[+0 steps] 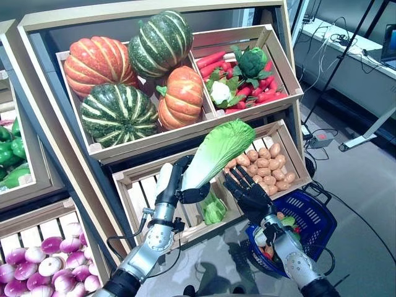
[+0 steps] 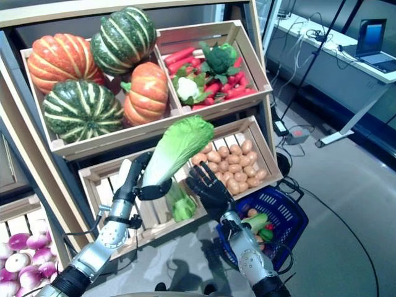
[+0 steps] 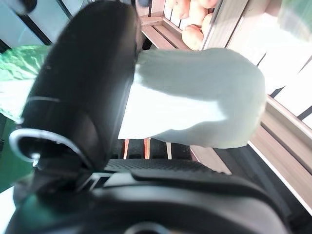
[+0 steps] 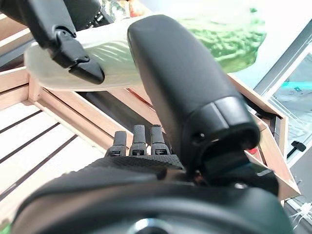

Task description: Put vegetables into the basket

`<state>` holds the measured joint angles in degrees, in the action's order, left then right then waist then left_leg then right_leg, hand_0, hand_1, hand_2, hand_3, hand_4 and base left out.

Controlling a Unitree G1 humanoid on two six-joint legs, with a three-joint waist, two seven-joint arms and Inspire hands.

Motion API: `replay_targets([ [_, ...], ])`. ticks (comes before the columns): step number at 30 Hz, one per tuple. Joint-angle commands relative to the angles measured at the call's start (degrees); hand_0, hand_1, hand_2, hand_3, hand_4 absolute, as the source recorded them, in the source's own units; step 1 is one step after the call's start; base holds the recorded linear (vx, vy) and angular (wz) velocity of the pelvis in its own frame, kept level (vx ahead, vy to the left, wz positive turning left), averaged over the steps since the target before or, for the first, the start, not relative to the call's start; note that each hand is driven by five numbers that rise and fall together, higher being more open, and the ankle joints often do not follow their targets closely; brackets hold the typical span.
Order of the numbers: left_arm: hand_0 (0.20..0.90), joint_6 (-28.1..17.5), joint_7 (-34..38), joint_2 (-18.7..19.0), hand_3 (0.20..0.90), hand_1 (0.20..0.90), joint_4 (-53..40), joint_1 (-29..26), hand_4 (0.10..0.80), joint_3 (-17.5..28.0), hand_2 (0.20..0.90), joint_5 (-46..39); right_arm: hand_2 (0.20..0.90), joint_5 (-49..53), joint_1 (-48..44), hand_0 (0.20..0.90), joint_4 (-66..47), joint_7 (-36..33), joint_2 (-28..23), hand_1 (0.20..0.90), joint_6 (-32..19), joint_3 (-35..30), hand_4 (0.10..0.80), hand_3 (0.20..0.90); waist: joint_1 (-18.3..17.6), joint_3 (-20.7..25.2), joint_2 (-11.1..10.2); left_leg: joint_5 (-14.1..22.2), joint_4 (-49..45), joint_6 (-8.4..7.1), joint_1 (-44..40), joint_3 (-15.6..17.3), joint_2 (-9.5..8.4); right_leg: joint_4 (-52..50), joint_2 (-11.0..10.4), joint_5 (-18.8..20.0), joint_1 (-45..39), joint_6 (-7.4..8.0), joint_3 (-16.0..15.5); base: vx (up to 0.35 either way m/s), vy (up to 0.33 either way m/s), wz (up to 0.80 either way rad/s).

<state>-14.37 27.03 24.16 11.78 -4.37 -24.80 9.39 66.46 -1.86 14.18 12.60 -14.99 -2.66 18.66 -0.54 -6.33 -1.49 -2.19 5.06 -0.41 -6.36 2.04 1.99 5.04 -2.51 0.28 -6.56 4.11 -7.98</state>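
Note:
My left hand [image 1: 175,184] is shut on the white stem of a long green-and-white cabbage [image 1: 219,147] and holds it tilted up in front of the lower wooden crate [image 1: 139,179]. The left wrist view shows the pale stem [image 3: 195,97] against the thumb [image 3: 73,87]. My right hand [image 1: 247,192] is open with its fingers spread, just right of and below the cabbage, above the basket; the cabbage [image 4: 214,39] shows past its thumb. The blue plastic basket [image 1: 318,216] stands on the floor at the lower right, with a green vegetable [image 2: 257,221] and small red and orange ones in it.
The wooden vegetable stand [image 1: 43,93] fills the left and middle. A small green leafy vegetable [image 1: 213,207] lies in the lower crate under the hands. A desk with cables [image 1: 346,43] and a power strip [image 1: 318,139] are at the right.

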Motion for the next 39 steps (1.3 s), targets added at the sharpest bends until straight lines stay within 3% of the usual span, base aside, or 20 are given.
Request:
replay_targets([
  [1,0.3,-8.76,2.34,1.63,0.3,0.3,-4.14,-9.72,0.4,-2.13,0.3,1.93,0.9,5.54,-6.18,0.9,-6.49,6.45,2.26,0.9,-4.03,-1.44,0.8,0.9,0.7,3.57,-1.35,0.95,-0.06,0.97,0.82,0.16,-2.02,-0.04,-1.04,4.02,0.59,-0.7,1.02,0.0,0.0,0.0],
  [21,0.3,-11.99,0.99,3.1,0.3,0.3,-5.39,-9.24,0.4,-4.1,0.3,5.41,0.9,9.32,-9.93,0.9,-6.75,6.39,1.96,0.9,-4.27,-3.92,0.8,0.9,0.71,3.09,-1.39,1.69,-0.06,1.03,-0.21,0.4,-1.73,-0.04,-1.15,3.72,-0.07,-0.74,1.6,0.003,0.0,0.0],
  [31,0.3,-14.41,0.33,2.78,0.3,0.3,-6.52,-11.27,0.4,-8.89,0.3,9.45,0.9,9.61,-13.51,0.9,-6.15,3.23,2.11,0.9,-6.35,-4.74,0.8,0.9,0.43,3.05,-1.27,2.08,-0.06,1.05,-0.2,0.34,-1.6,-0.04,-1.13,3.54,0.1,-0.69,1.99,-0.004,0.0,0.0],
  [39,0.3,-16.91,-3.0,2.11,0.3,0.3,-8.09,-12.96,0.4,-12.49,0.3,7.96,0.9,10.35,-17.73,0.9,-4.91,1.55,2.07,0.9,-9.13,-6.45,0.8,0.9,0.56,3.02,-1.18,1.63,-0.06,1.1,0.35,-0.02,-1.74,-0.04,-1.22,4.02,0.58,-0.79,2.01,-0.014,0.001,-0.03],
])
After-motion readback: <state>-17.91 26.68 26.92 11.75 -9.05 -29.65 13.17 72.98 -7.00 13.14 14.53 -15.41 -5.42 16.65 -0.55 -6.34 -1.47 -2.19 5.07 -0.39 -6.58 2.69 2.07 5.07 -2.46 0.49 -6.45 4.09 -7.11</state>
